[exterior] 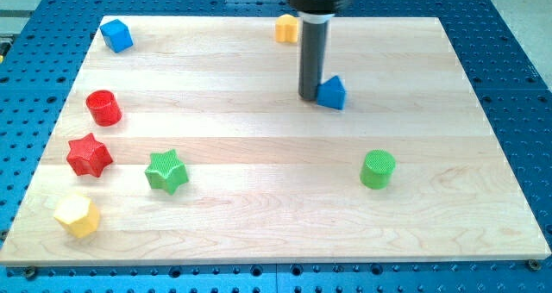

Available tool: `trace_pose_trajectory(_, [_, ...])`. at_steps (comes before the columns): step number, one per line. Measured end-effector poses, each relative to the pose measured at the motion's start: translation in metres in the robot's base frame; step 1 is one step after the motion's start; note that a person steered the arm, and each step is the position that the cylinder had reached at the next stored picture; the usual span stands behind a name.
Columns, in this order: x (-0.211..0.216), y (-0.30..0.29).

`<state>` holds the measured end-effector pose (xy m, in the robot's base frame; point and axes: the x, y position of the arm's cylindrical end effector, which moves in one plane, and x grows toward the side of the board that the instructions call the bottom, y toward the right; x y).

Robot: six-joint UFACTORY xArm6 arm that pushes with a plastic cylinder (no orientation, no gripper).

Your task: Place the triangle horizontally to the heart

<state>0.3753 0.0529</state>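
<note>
A pale wooden bench sits on a blue perforated base. There are no jaws here; the arm ends in a dark rod, and my tip rests on the bench, touching the left side of a blue triangular block. Above my tip, near the bench's top edge, sits a small yellow-orange block, possibly the heart; its shape is unclear. Far left lie a blue cube, red cylinder, red star, green star and yellow hexagonal block. A green cylinder stands to the lower right.

Tip touching triangle block on its left, mid-board
</note>
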Motion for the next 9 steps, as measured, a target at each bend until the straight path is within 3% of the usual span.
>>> trace_pose_trajectory(1, [0.035, 0.000])
trace_pose_trajectory(2, [0.013, 0.069])
trace_pose_trajectory(3, [-0.047, 0.058])
trace_pose_trajectory(4, [-0.027, 0.030])
trace_pose_trajectory(5, [-0.061, 0.020])
trace_pose_trajectory(6, [-0.102, 0.084])
trace_pose_trajectory(7, [-0.091, 0.065])
trace_pose_trajectory(8, [-0.047, 0.079])
trace_pose_trajectory(9, [-0.062, 0.079])
